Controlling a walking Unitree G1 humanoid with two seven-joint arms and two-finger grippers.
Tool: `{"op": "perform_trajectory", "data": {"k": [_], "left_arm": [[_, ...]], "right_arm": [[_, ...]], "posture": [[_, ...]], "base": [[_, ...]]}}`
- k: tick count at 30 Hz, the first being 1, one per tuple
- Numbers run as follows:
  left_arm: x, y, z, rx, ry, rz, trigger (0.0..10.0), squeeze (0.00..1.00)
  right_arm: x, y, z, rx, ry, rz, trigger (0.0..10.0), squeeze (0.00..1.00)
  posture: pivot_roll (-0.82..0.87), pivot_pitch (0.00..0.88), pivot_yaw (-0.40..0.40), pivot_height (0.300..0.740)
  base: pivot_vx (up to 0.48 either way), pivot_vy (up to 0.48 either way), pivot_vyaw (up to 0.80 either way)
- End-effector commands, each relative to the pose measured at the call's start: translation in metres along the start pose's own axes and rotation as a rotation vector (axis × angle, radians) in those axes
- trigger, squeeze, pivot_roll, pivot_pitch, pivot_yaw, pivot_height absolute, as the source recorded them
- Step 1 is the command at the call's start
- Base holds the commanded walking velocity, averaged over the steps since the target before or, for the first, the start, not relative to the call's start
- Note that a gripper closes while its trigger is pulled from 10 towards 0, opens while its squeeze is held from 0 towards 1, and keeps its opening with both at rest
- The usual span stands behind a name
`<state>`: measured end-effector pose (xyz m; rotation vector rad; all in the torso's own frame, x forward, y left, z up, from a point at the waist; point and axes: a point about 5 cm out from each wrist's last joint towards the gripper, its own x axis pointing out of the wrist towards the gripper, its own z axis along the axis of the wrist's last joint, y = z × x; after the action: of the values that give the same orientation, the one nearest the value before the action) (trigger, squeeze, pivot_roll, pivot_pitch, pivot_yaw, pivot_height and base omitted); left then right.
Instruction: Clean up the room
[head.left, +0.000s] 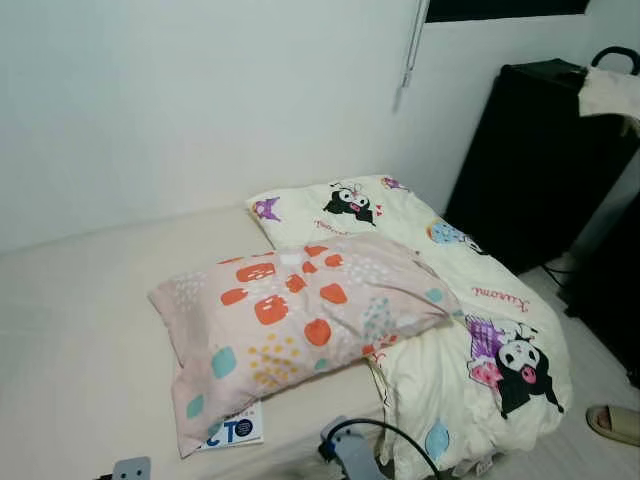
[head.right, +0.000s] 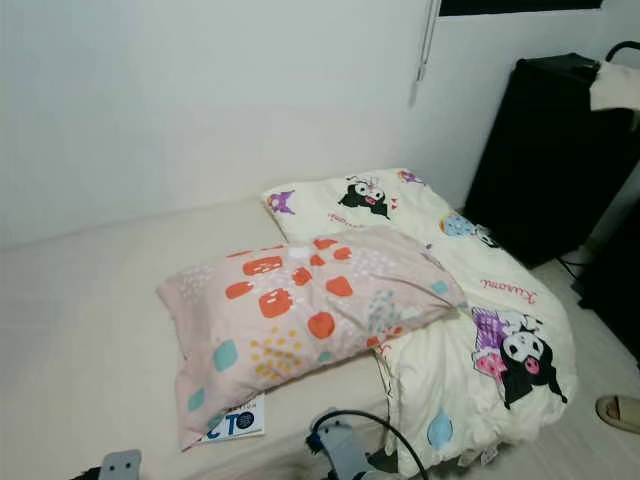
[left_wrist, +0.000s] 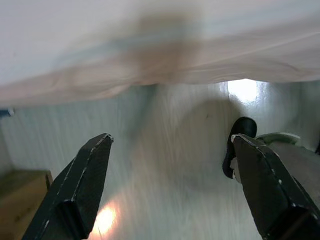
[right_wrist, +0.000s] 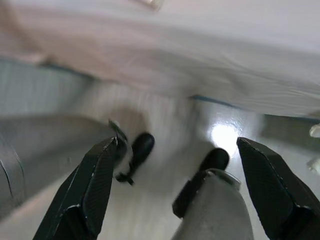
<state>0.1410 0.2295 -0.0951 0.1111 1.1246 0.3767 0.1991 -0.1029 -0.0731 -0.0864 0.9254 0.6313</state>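
While both arms hang low beside the bed (head.left: 70, 330), the head views look down on its cream sheet, which fills the left and centre of the frame; a pink pillow (head.left: 295, 315) with orange, teal and yellow patches lies at centre, tilted, its right end resting on a cream quilt (head.left: 470, 330) printed with black-and-purple cartoon figures; the quilt runs from upper centre down to the lower right, bunched at the bed's edge; a white booklet (head.left: 235, 430) with blue letters lies flat on the sheet, partly under the pillow's lower corner; a black cable (head.left: 395, 432) arcs over a grey part of the robot at bottom centre; a black cabinet (head.left: 535, 160) stands at upper right against the white wall (head.left: 200, 100), with a pale cloth (head.left: 610, 95) draped on its top; a slipper (head.left: 613, 423) lies on the floor (head.left: 600, 365) at the lower right edge.

The left gripper (left_wrist: 170, 192) is open, its two black fingers (left_wrist: 82, 190) spread wide over pale floor, with the bed's sheet edge blurred across the top of the frame; the right gripper (right_wrist: 182, 192) is likewise open and holds nothing, its fingers (right_wrist: 87, 192) apart above the glossy floor, the robot's dark feet (right_wrist: 140, 150) between them.
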Motion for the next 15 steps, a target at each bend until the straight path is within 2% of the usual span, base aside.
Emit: {"op": "perform_trajectory", "data": {"k": [1,6,8,12,13,15], "left_arm": [[-0.001,-0.005,-0.006,0.042,0.019,-0.028,10.0,0.00],[-0.001,-0.010,-0.002,0.064,0.007,-0.063,10.0,0.00],[-0.002,-0.018,0.006,0.059,-0.025,-0.110,10.0,0.00],[-0.003,-0.024,0.012,0.045,-0.054,-0.149,10.0,0.00],[-0.005,-0.035,0.022,0.023,-0.098,-0.221,10.0,0.00],[-0.006,-0.040,0.025,0.014,-0.114,-0.250,10.0,0.00]], "right_arm": [[-0.005,-0.013,0.002,0.034,-0.023,-0.057,10.0,0.00],[-0.011,-0.023,-0.011,0.102,-0.004,-0.115,10.0,0.00],[-0.015,-0.029,-0.015,0.157,-0.013,-0.145,10.0,0.00],[-0.016,-0.032,-0.017,0.172,-0.014,-0.158,10.0,0.00],[-0.019,-0.035,-0.020,0.199,-0.016,-0.170,10.0,0.00],[-0.019,-0.036,-0.021,0.212,-0.019,-0.175,10.0,0.00]], "posture": [[-0.05,0.000,-0.012,0.700],[-0.05,0.000,-0.012,0.700],[-0.07,0.000,-0.003,0.700],[-0.07,0.000,-0.001,0.700],[-0.09,0.000,0.007,0.700],[-0.09,0.000,0.007,0.700]], "base": [[0.000,0.000,0.61],[0.000,0.000,0.64],[0.000,0.000,0.67],[0.000,0.000,0.68],[0.000,0.000,0.69],[0.000,0.000,0.68]]}}
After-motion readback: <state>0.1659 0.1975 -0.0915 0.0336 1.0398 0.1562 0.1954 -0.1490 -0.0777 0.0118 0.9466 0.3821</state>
